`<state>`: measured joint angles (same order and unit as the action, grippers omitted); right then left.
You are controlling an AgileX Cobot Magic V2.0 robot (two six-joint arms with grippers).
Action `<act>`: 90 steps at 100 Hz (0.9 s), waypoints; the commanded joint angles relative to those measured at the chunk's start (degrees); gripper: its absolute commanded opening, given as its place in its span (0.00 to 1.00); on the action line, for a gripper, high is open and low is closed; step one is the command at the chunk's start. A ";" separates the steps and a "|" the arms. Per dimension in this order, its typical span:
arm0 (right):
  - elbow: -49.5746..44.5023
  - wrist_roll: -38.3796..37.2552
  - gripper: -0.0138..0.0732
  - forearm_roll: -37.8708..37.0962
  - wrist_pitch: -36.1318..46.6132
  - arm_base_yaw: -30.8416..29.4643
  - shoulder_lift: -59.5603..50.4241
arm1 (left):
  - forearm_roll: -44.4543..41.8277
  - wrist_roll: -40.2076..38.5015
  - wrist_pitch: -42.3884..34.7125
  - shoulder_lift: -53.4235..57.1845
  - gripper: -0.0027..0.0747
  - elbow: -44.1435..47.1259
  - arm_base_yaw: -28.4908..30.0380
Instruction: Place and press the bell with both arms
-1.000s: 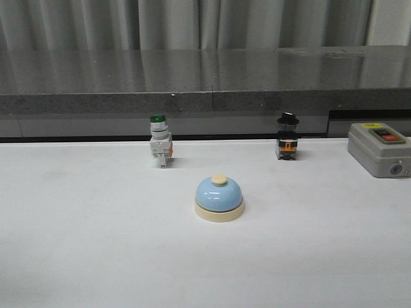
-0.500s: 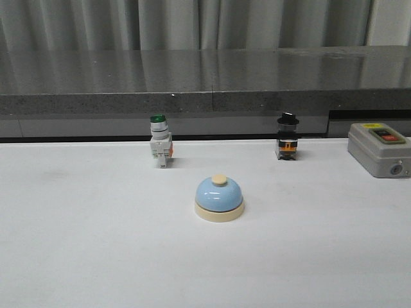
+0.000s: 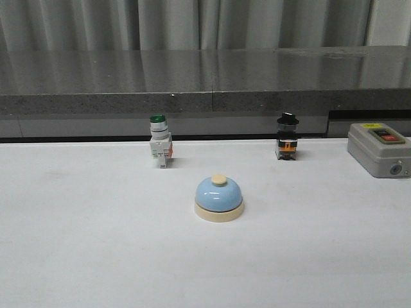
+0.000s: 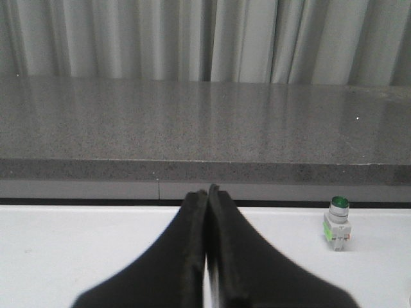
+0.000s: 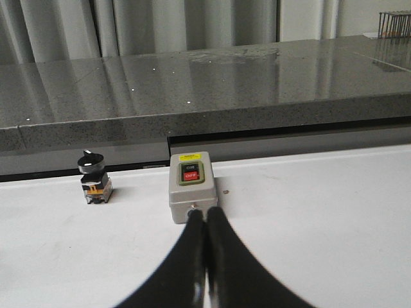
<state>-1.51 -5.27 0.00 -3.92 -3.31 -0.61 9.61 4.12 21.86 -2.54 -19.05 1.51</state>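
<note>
The light-blue bell (image 3: 219, 197) with a cream base and cream button stands upright in the middle of the white table, seen only in the front view. Neither arm shows in the front view. My left gripper (image 4: 207, 191) is shut and empty, its black fingers pressed together, high over the table. My right gripper (image 5: 205, 213) is shut and empty, its tips in line with the grey button box. The bell is out of view in both wrist views.
A green-capped white push-button switch (image 3: 160, 148) stands behind the bell to the left; it also shows in the left wrist view (image 4: 337, 221). A black knob switch (image 3: 287, 144) stands to the right. A grey box with red and black buttons (image 3: 379, 148) sits far right. A dark stone ledge (image 3: 205, 90) runs along the back.
</note>
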 commanded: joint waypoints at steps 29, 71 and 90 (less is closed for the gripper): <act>0.81 0.23 0.09 -0.42 4.55 -0.37 -0.80 | 0.15 -0.09 -10.57 4.45 0.01 3.28 -0.31; 0.81 0.23 0.09 -0.42 4.55 -0.37 -0.80 | -2.27 -0.09 -23.77 4.45 0.01 16.00 -0.31; 0.81 0.23 0.09 -0.42 4.55 -0.37 -0.80 | -5.04 -0.09 -25.76 4.50 0.01 21.70 -0.20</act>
<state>-1.51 -5.27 0.00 -3.92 -3.31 -0.61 5.33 4.12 2.23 0.31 0.05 1.51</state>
